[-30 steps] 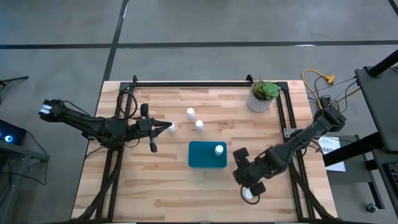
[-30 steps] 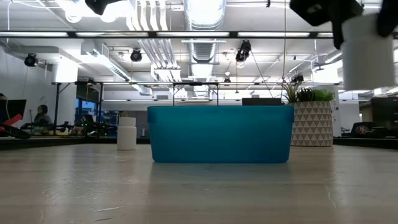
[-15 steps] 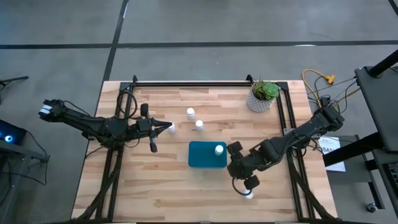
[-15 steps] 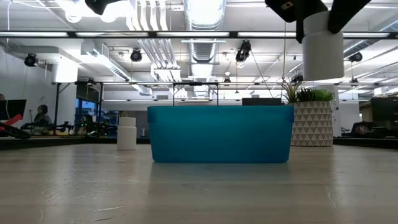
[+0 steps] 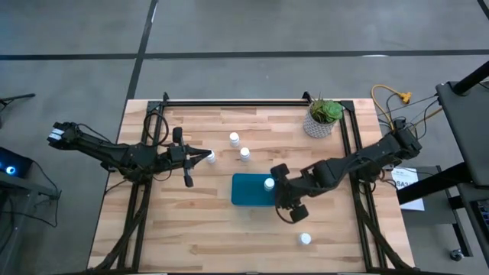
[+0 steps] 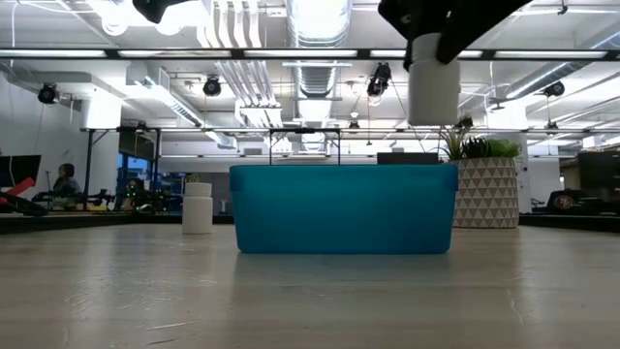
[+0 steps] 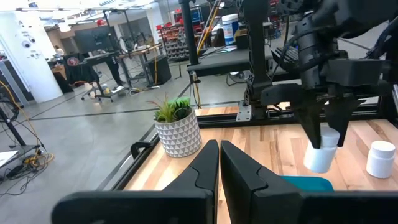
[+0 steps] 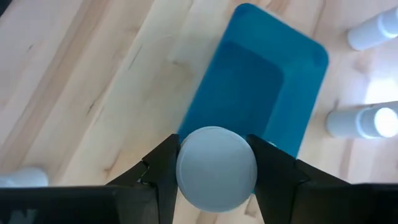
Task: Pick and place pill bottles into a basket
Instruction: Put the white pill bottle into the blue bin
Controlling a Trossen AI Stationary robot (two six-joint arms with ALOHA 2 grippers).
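Our right gripper [image 8: 214, 163] is clamped on a pill bottle [image 6: 433, 81], the fingers pinching it by its cap, and it hangs upright above the near rim of the teal basket [image 5: 248, 191]. We judge the bottle light and rigid, with smooth plastic walls that could slip or twist if squeezed off-centre, so the pinch across its cap looks the right hold. Directly beneath the gripper lies the open basket; one bottle [image 5: 269, 184] seems already to stand in its corner, though we cannot be sure it is inside. Beyond the basket stand two more bottles [image 5: 239, 146], and another [image 5: 306, 239] sits behind our gripper on the pale wooden table [image 5: 199, 229]. Our left gripper [image 5: 200, 157] waits closed, well apart. A potted plant [image 5: 322, 118] stands at the table's far corner; a workshop fills the room beyond.
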